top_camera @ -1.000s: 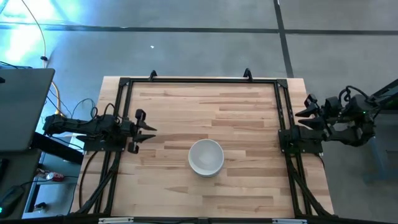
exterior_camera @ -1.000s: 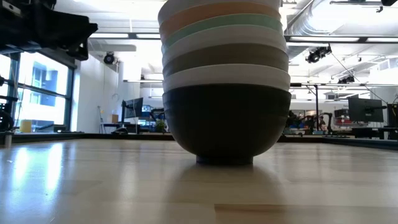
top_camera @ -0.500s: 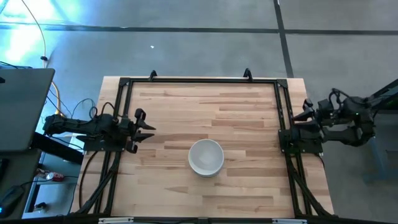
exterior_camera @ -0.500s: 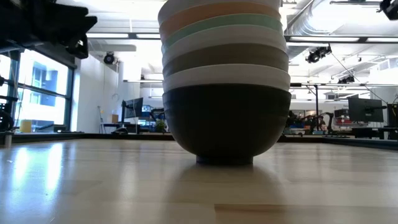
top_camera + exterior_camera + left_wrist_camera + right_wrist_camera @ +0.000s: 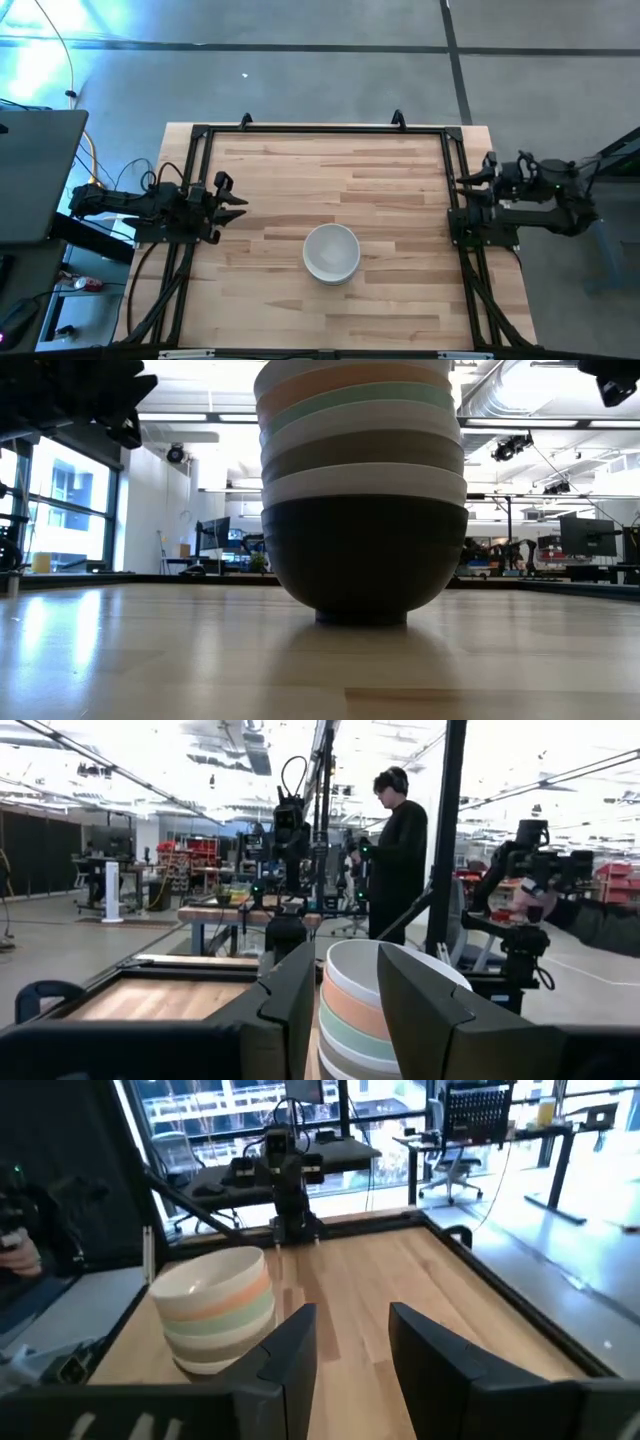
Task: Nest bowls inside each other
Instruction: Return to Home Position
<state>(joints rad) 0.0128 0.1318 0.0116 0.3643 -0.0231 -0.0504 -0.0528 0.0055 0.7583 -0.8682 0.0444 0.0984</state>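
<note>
The bowls stand as one nested stack (image 5: 331, 252) at the middle of the table, a little toward the near edge. In the low view the stack (image 5: 362, 490) rests on the foot of the black bowl (image 5: 362, 555). Above it come white, grey, white, mint green, peach-orange and a white bowl on top. My left gripper (image 5: 238, 203) is open and empty at the table's left edge, pointing at the stack (image 5: 372, 1010). My right gripper (image 5: 466, 186) is open and empty at the table's right edge, facing the stack (image 5: 213, 1308).
A black metal frame (image 5: 320, 131) runs around the wooden table top. Bare wood lies on all sides of the stack. A laptop (image 5: 35, 175) sits off the table's left. A person (image 5: 400, 850) stands in the room beyond the table.
My right gripper has moved from outside the table's right edge toward the left, to above the frame's right rail, and shows more at the top right of the low view. The stack has not moved.
</note>
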